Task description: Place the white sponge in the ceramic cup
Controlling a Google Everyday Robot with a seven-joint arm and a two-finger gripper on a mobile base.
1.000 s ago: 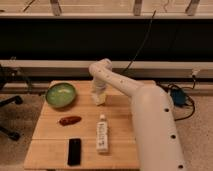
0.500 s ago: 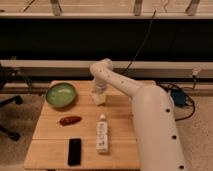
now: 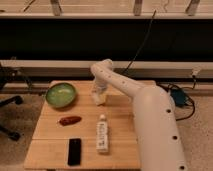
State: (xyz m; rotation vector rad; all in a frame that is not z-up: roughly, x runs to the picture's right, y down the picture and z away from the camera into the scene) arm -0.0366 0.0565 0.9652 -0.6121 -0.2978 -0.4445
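**Sponge-into-cup: parked at the cup, grip impossible to read**

Looking at the table (image 3: 47, 145) from the front. Found the claw (image 3: 98, 92) just right of the green bowl (image 3: 61, 95), pointing down onto a pale lump that reads as the ceramic cup (image 3: 99, 100). Can't tell whether clenched or released, too much white on white there. Can't split the white sponge from the cup either. Best guess: pinched right over the rim or sitting inside, so just right of the bowl either way. No sign of it anywhere else on the table.

Also spotted in front of the bowl, toward the near edge: a reddish thing (image 3: 70, 120), a white bottle (image 3: 102, 136) and a black phone (image 3: 74, 151). All well apart from the claw, so probably no bother.

Handling thoughts, purely judgement:
- Expecting light and squishy from the sponge, with plenty of give and not slippery. Hard to damage, easy to squash out of shape.
- Would pinch across the short width, mid-body, gently. Squeezing too hard risks a springy pop sideways on letting go.
- Would treat the cup as the fragile bit: small, tapered toward the base, likely tippy and chippable.
- Better to let go from just above the rim and pull straight up, to avoid knocking the cup toward the bowl.
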